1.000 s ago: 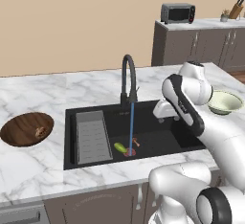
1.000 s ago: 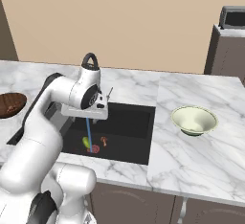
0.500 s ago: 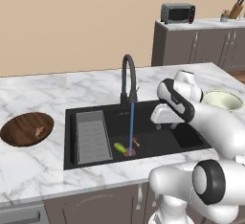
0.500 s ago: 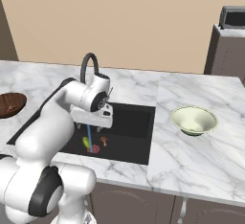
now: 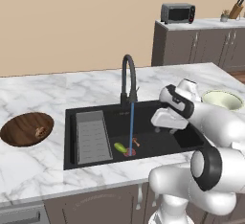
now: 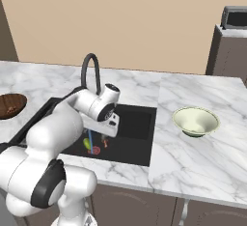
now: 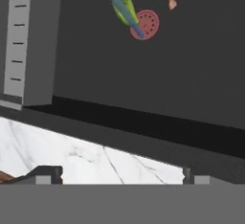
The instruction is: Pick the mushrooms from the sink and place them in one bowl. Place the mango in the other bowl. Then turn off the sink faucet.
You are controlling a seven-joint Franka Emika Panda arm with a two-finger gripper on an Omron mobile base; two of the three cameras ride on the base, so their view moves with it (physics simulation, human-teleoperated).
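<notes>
wooden bowl (image 5: 26, 128): on tabletop (image 5: 43, 89) left of sink (image 5: 153, 144), one mushroom (image 5: 40, 132) inside | mango (image 5: 120, 147): on sink floor beside red drain (image 7: 145, 24) (water stream falls here) | stemmed mushroom (image 5: 136, 142): just right of drain | gripper (image 5: 163, 131): above sink's right half, fingers (image 7: 48, 174) parted, holding nothing | pale bowl (image 5: 221, 100): tabletop, far right

Rear wall (image 5: 72, 22): plain tan, no windows. Bench (image 5: 43, 89): white marble w/ grey veining; brown cabinet fronts (image 5: 105, 206) below. Far right: grey-brown cabinet block (image 5: 201, 48), pale top, carrying microwave (image 5: 178, 13), knife block (image 5: 235, 10), small potted plant (image 5: 224, 15). Lighting even, soft.
</notes>
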